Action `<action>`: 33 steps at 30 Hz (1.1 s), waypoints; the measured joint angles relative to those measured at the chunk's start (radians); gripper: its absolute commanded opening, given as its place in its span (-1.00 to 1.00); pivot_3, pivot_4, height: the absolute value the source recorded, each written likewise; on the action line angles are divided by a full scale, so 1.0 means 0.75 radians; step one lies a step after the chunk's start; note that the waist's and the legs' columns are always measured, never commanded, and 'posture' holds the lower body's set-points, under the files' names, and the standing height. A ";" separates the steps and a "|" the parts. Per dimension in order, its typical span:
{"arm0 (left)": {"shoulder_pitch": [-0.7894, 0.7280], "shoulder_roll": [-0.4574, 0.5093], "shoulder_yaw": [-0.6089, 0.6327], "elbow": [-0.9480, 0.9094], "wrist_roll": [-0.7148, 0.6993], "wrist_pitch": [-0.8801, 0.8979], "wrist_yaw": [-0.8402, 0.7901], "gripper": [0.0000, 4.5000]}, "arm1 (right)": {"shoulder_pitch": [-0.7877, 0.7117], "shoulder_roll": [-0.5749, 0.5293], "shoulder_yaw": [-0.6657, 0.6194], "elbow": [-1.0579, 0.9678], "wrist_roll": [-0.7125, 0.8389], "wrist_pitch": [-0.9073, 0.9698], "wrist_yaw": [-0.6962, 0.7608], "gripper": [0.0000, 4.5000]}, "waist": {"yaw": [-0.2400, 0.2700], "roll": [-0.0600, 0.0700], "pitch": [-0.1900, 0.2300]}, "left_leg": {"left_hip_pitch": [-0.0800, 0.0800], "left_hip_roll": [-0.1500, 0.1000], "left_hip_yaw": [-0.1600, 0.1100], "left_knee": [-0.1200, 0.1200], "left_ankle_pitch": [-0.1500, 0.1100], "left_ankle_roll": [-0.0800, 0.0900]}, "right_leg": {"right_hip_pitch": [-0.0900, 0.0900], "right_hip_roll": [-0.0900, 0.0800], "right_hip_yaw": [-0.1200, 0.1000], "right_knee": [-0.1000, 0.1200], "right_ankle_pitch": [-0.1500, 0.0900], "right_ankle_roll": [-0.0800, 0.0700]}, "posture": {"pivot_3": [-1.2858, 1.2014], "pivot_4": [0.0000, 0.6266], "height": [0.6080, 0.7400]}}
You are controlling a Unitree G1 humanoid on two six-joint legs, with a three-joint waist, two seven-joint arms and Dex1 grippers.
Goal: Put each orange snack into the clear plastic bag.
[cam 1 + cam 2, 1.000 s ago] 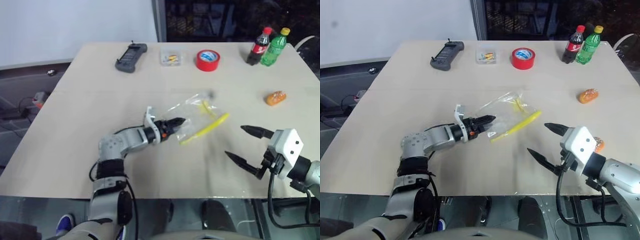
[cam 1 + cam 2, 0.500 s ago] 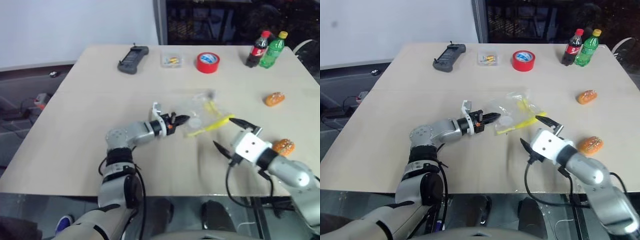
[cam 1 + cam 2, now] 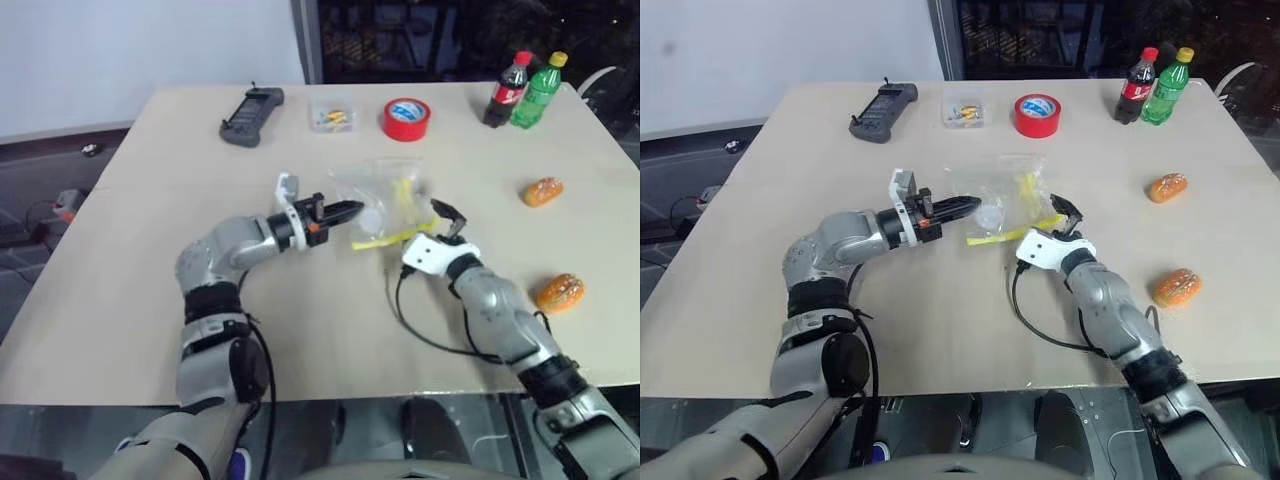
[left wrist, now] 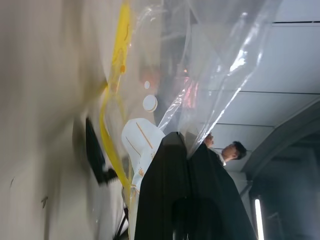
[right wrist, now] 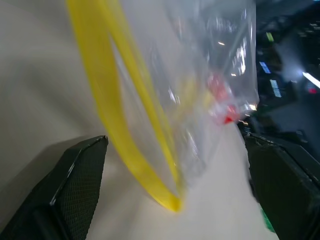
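Two orange snacks lie on the table point(image 3: 150, 300) off to the right, well apart from the bag: one snack point(image 3: 542, 191) farther back, other snack point(image 3: 559, 292) nearer the front edge. Clear plastic bag point(image 3: 385, 200) is mid-table, lifted at one side, yellow seal strip point(image 5: 125, 117) hanging toward the right arm. Left gripper point(image 3: 345, 211) is pinched tight on the bag's film, fingers point(image 4: 185, 200) pressed together. Right gripper point(image 3: 420, 232) has its jaws spread wide with the strip's end between them, probably not touching it, hard to say. At the back: black handset point(image 3: 243, 102), small clear box point(image 3: 331, 115), red tape roll point(image 3: 405, 119), two bottles point(image 3: 525, 88).
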 measured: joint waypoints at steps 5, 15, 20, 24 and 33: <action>0.044 0.045 -0.070 -0.074 -0.144 -0.100 0.096 -1.00 | -0.068 0.057 -0.014 0.189 0.018 -0.122 -0.074 -0.36 | -0.004 0.000 0.000 | 0.000 0.000 0.002 0.000 0.000 0.000 | 0.000 0.001 0.001 0.000 0.001 -0.001 | 0.03 -0.52 1.00; 0.127 0.099 -0.123 -0.212 -0.137 -0.217 0.096 -1.00 | -0.206 0.112 -0.054 0.388 0.110 -0.265 -0.057 -0.92 | -0.033 0.000 0.000 | 0.001 0.001 0.004 0.000 0.000 0.000 | -0.001 0.003 0.004 0.000 0.001 -0.002 | 0.03 -0.52 1.00; 0.137 0.243 -0.202 -0.304 0.118 -0.265 -0.116 -0.69 | -0.226 0.061 -0.093 0.335 0.140 -0.250 0.042 -1.00 | -0.032 0.000 0.000 | 0.001 0.001 0.005 0.000 0.000 0.000 | -0.001 0.004 0.004 -0.001 0.001 -0.002 | 0.03 -0.52 1.00; 0.159 0.557 -0.561 -0.601 0.744 -0.436 -0.551 -0.18 | -0.323 0.009 -0.112 0.241 0.191 -0.113 0.248 -1.00 | -0.039 0.001 0.003 | 0.002 0.003 0.009 -0.006 0.000 0.000 | -0.002 0.010 0.008 -0.006 0.003 -0.005 | 0.03 -0.52 1.00; 0.420 0.919 -0.980 -1.201 1.752 -1.173 -1.247 -0.18 | -0.565 0.054 -0.125 0.190 0.241 0.267 0.535 -1.00 | -0.060 0.002 0.004 | -0.002 0.010 0.012 -0.023 0.000 -0.001 | -0.009 0.011 0.013 -0.021 0.005 -0.008 | 0.03 -0.52 1.00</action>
